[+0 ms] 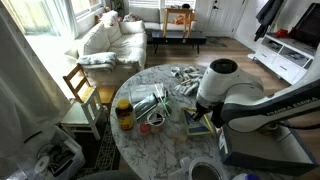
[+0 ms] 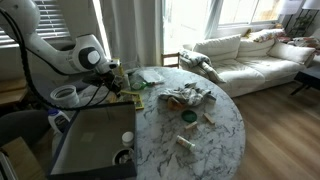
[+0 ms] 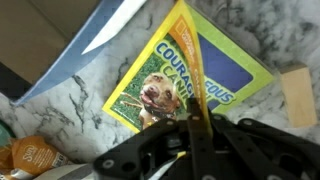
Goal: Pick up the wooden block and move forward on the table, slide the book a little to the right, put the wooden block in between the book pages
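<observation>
You are working the middle step, lifting the book's front cover. The gripper (image 3: 195,125) is standing over the book's near edge with its jaws pressed together on the thin front cover, so you are using it as a clamp rather than a pusher. The book, a yellow-covered paperback with a dog pictured on it, is lying flat on the marble table (image 2: 200,140). It is sitting near the table edge on the arm's side, with a corner of the dark grey tray (image 3: 70,55) just beside it. A thin orange-yellow line is running up across the cover from the fingertips, and it is the edge of the lifted front cover. The wooden block (image 3: 298,95) is lying free on the table near the book's corner, at the right of the wrist view and apart from the jaws, so the insertion is not yet done. Next, as I judge it, you are needing to turn the cover further over, so the book is lying open. After that you are opening the jaws and going for the block.
</observation>
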Motion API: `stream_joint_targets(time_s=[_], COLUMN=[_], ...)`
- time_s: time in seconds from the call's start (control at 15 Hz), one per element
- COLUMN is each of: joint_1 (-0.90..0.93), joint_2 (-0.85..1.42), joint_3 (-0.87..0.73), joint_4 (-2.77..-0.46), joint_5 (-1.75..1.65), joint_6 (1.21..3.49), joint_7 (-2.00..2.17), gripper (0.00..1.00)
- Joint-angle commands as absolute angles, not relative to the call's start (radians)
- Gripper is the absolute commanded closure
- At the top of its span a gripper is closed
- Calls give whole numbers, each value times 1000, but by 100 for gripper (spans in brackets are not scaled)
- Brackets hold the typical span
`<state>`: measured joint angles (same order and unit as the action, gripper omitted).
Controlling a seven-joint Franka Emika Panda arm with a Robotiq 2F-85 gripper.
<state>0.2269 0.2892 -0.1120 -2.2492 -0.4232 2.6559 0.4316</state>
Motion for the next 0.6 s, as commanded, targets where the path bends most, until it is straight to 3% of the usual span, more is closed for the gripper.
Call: stream_joint_targets(time_s=[0.0, 0.47, 0.53], joint_1=[234, 259, 254], joint_2=[283, 283, 282], joint_3=[-149, -182, -173], joint_4=[-2272, -2252, -2250], joint_5=[-485, -621, -625], joint_6=[2640, 2503, 2490], joint_7=[513, 822, 844], gripper=[100, 100, 92])
